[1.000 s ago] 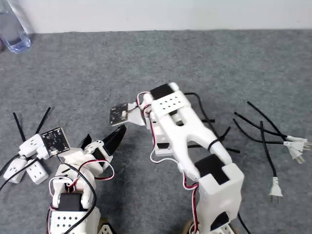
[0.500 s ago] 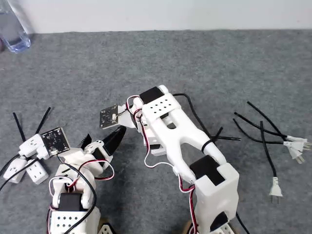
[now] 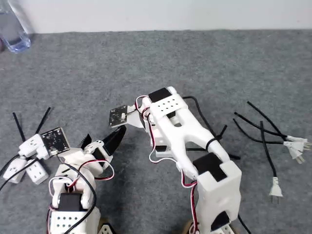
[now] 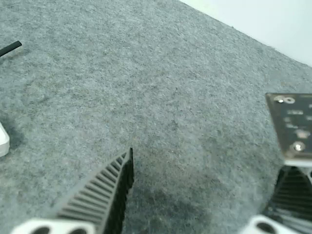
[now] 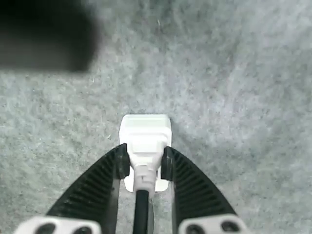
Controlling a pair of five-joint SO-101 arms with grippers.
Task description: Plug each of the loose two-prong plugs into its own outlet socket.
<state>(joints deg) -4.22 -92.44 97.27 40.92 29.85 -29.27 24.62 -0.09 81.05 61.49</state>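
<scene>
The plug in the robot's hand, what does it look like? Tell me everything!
The plug is a small, blocky white piece that looks like smooth plastic. A black cord comes out of its back end. The right hand pinches it from both sides with two black ribbed fingers, so it points straight away from the wrist camera. Its prongs are hidden. A white outlet block lies beyond it; I cannot tell if they touch.

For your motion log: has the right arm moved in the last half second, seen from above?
Yes. The right arm swung right, away from the outlets and toward the loose plugs, back near its spot a second ago.
</scene>
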